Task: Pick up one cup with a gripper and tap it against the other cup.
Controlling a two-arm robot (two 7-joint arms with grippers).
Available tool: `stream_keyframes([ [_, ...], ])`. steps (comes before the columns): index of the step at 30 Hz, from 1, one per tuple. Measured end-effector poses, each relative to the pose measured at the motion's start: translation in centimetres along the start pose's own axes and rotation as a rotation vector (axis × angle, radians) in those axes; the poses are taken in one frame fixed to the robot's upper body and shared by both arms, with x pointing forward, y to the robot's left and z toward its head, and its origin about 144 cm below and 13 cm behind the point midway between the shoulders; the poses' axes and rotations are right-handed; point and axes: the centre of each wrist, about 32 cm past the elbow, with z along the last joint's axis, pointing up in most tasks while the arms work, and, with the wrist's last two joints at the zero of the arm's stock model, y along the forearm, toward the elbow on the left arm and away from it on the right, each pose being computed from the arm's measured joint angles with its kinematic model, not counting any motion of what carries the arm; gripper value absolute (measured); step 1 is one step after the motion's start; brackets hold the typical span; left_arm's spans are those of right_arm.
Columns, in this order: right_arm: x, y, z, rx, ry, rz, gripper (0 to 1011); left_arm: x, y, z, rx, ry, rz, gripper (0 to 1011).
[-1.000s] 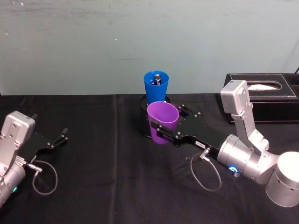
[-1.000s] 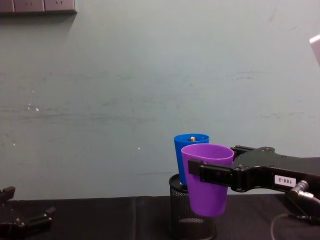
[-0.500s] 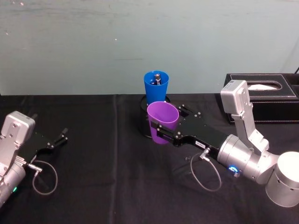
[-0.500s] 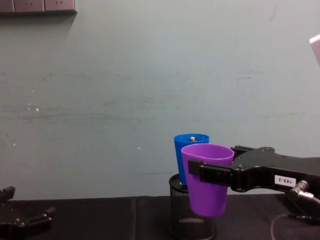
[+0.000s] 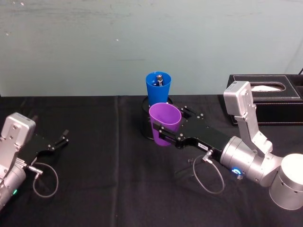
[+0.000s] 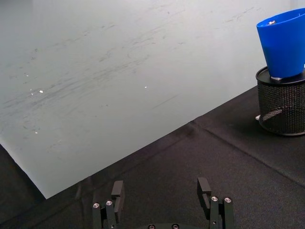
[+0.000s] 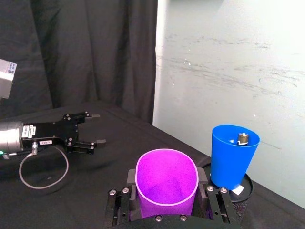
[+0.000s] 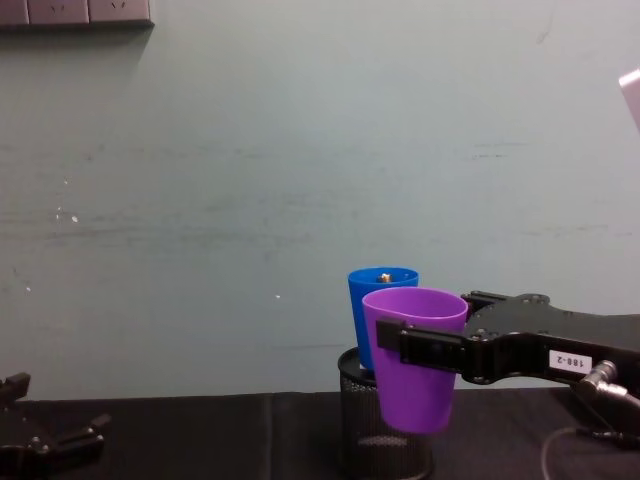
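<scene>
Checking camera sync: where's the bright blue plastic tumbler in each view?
Head view: bright blue plastic tumbler at centre, behind the purple plastic tumbler.
Chest view: right of centre, low, half hidden by the purple tumbler.
Left wrist view: standing on top of the black mesh holder.
Right wrist view: just beyond the purple tumbler.
Shared landmark: the mesh holder beneath it.

Scuffed pale-green wall [image 8: 300, 150], white sockets [image 8: 75, 10] high on it, black-clothed table [image 5: 109, 189] in front, dark curtain [image 7: 95, 47] alongside.

purple cup [image 8: 418, 398], blue cup [image 5: 157, 90], black mesh holder [image 8: 358, 425]
</scene>
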Motion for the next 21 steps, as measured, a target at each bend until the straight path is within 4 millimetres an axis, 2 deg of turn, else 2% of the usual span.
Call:
stream_keyframes([
  [21, 0.0, 0.0, 0.0, 0.0, 0.0, 0.0, 718, 0.0, 0.0, 0.0, 0.0, 0.0, 0.0, 1000],
])
